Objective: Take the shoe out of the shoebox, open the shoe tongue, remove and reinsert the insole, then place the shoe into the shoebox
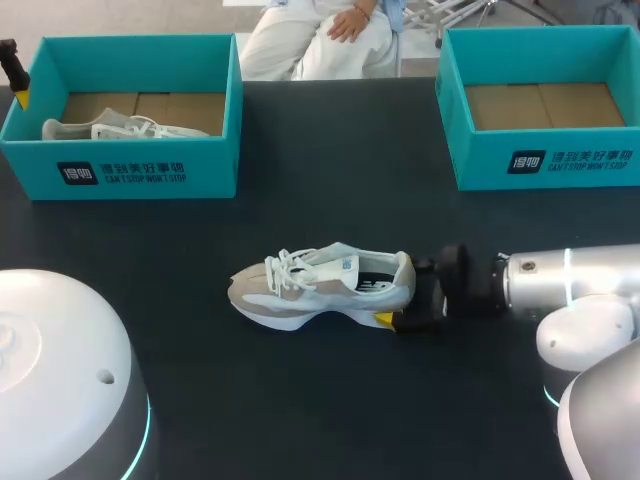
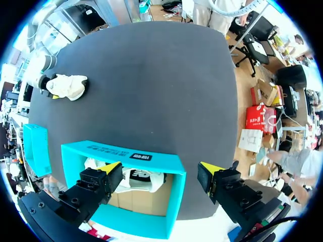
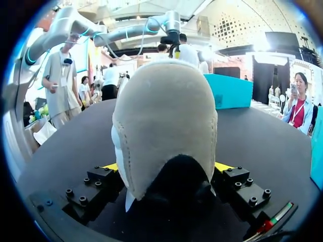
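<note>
A white and beige sneaker [image 1: 320, 285] stands upright in the middle of the dark table, toe to the left. My right gripper [image 1: 398, 300] is at its heel, open, with the heel [image 3: 164, 126] between the two yellow-tipped fingers [image 3: 112, 166]. My left gripper [image 2: 159, 169] hangs open over the left teal shoebox [image 1: 130, 165], near its left wall, holding nothing. A second pale shoe [image 1: 120, 128] lies inside that box, also seen under the left gripper [image 2: 139, 180]. The sneaker on the table shows far ahead in the left wrist view [image 2: 68, 86].
A second teal shoebox [image 1: 545, 160] stands at the back right with only a cardboard floor showing. My arms' white bases fill the front left [image 1: 60, 370] and front right [image 1: 600, 400] corners.
</note>
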Available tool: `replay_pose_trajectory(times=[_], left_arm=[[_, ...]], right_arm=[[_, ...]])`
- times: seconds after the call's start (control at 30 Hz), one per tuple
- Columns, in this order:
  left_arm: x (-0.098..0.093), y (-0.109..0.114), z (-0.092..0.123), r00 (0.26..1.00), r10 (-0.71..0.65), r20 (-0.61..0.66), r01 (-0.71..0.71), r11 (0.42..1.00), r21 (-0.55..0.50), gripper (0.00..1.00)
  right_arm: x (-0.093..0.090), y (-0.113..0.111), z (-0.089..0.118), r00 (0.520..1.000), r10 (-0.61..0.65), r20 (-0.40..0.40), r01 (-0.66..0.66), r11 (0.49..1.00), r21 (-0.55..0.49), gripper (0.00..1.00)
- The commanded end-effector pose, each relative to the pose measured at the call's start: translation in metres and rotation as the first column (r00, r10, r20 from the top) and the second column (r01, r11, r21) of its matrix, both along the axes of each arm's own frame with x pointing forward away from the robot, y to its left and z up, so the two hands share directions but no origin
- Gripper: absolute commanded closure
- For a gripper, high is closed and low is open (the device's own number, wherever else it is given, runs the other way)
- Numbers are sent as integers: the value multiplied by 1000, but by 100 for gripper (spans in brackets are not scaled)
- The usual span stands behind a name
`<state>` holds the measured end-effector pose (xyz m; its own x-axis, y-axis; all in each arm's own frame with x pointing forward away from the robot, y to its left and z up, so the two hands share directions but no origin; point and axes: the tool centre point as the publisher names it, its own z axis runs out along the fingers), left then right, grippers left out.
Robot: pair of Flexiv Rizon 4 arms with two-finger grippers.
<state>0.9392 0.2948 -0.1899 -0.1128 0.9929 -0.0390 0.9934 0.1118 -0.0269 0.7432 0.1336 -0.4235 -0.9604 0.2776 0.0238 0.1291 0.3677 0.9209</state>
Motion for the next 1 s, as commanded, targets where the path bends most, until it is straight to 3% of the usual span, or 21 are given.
replay_pose_trajectory(times=[0.03, 0.07, 0.53, 1.0], left_arm=[[-1, 0, 0, 1000, 0, 2, 0, 1000, 2, 0], [-1, 0, 0, 1000, 0, 2, 0, 1000, 2, 0], [-1, 0, 0, 1000, 0, 2, 0, 1000, 2, 0], [-1, 0, 0, 1000, 0, 2, 0, 1000, 2, 0]], right_arm=[[2, 4, -3, 1000, 12, -4, -12, 1000, -1, 96], [2, 4, -3, 1000, 18, -3, -18, 1000, 1, 100], [-4, -10, 2, 988, 157, 7, -157, 987, -12, 100], [-3, -3, -16, 979, 201, -17, -202, 979, -20, 100]])
